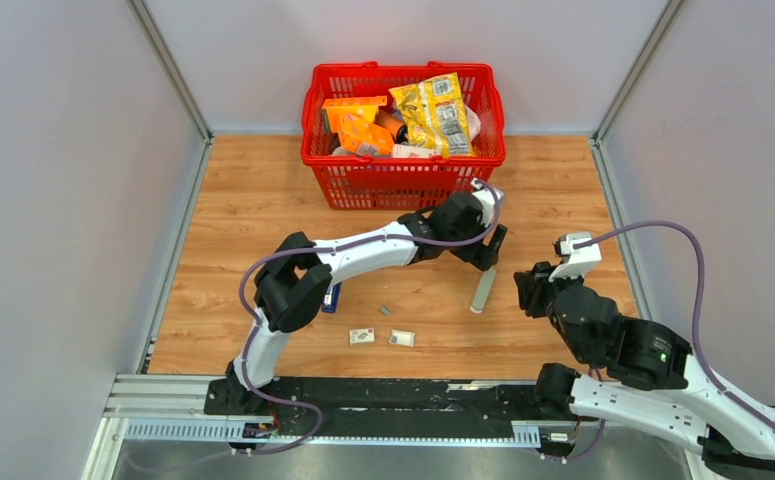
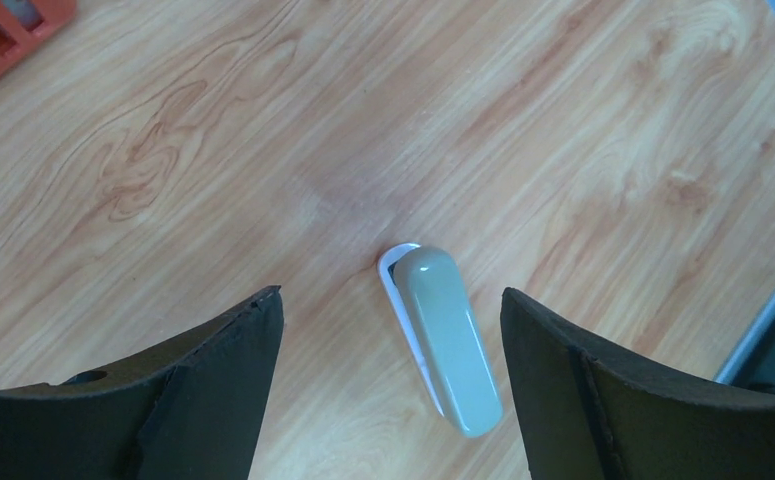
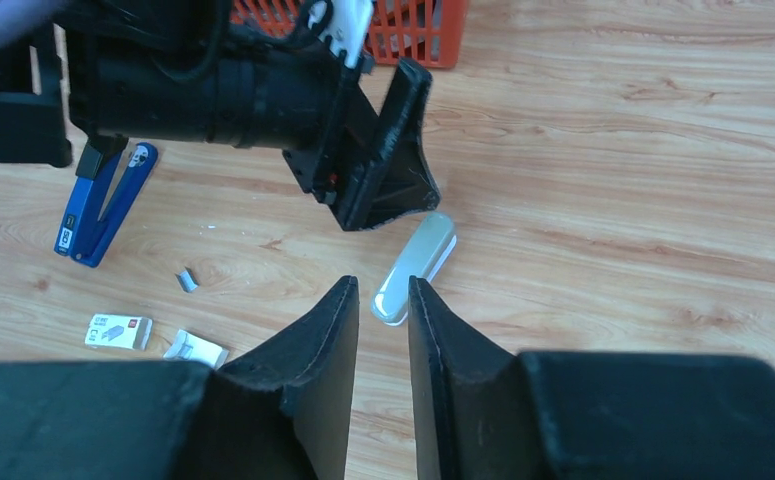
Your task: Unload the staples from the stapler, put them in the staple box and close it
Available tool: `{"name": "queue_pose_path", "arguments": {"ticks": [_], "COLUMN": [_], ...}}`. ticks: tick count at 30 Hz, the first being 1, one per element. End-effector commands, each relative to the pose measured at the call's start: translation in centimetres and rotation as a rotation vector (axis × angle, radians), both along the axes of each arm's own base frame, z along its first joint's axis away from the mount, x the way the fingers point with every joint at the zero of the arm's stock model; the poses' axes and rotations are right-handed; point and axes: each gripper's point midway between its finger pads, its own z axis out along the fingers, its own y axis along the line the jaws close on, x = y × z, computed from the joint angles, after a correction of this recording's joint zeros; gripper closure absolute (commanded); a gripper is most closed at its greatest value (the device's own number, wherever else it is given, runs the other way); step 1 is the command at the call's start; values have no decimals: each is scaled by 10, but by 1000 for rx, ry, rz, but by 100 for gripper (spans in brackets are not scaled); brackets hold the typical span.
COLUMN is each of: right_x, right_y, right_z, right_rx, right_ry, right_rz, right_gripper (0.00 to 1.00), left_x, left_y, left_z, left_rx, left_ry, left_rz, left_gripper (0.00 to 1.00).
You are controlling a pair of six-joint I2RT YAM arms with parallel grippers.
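1. We find the stapler (image 3: 115,208) on the tabletop (image 1: 263,200). It is blue and sprung open in a V, and it lies beside the left arm's elbow. From above, that arm hides most of it.
2. The staples (image 3: 186,281), a short grey strip, lie loose on the wood. They are apart from the stapler, between it and a grey-green item (image 2: 443,340).
3. The left tool (image 2: 391,295) is spread wide and grips nothing. In its own camera we see the grey-green item lying between the two fingers, clear of both.
4. The right tool (image 3: 378,292) has its fingers nearly together. We see a narrow gap of bare wood between them and nothing pinched. It points at the near end of the grey-green item.
5. Two white tags (image 1: 362,336) lie side by side just nearer the arm bases than the staples.
6. A red basket (image 1: 403,185) of snack packets stands at the far edge of the tabletop.
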Motion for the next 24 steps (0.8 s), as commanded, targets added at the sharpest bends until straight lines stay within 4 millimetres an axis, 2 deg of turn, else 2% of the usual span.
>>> {"name": "queue_pose_path", "arguments": {"ticks": [1,7,24], "right_x": [0,0,1], "right_y": [-3,-1,2], "right_z": [5,3,4], "right_rx": [42,37,30], "right_ry": [-11,-9,-11], "right_rz": [-17,-12,-1], "right_gripper": [72,71,70], "left_x": [-2,-4,-22], "left_y": [-1,-5,-22], "left_z": [-16,-33,-50], "left_rx": [139,225,224], "left_ry": [-50,-81,-72], "left_rz": [23,66,98], "left_gripper": [13,14,23]}}
